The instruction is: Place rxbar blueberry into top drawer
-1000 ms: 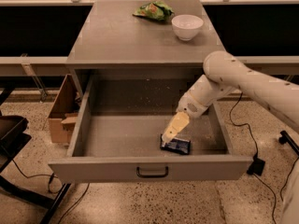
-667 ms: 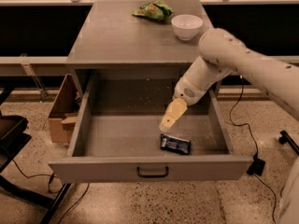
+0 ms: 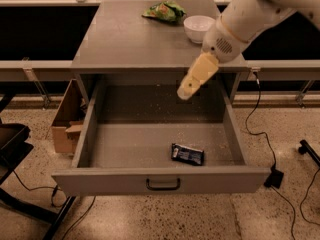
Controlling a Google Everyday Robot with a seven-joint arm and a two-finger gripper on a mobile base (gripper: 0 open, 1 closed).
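While the drawer (image 3: 160,176) stands wide open at the near side of the grey table (image 3: 125,39), the snack bar (image 3: 187,154) lies flat on its speckled grey bottom, right of the middle and close to the front panel. Its dark glossy wrapper shows pale markings at the left end. A black bar handle (image 3: 163,185) sits in the middle of the front panel.

Above the far right part of the drawer hangs the pincer (image 3: 186,89), pale yellow and tilted down to the left, well apart from the bar. Whether it is open or closed I cannot tell. The white arm (image 3: 245,19) behind it comes in from the upper right and crosses the right edge of the tabletop.

On the far part of the tabletop stand a white bowl (image 3: 199,28) and, just left of it, a crumpled green bag (image 3: 164,11).

Beneath and around the table spreads a speckled tan floor (image 3: 200,219). A cardboard box (image 3: 65,121) rests on the floor against the left side of the drawer. Right of the table a black cable (image 3: 257,119) runs down to a dark block (image 3: 273,178) on the floor. Dark openings under pale ledges flank the table on both sides.
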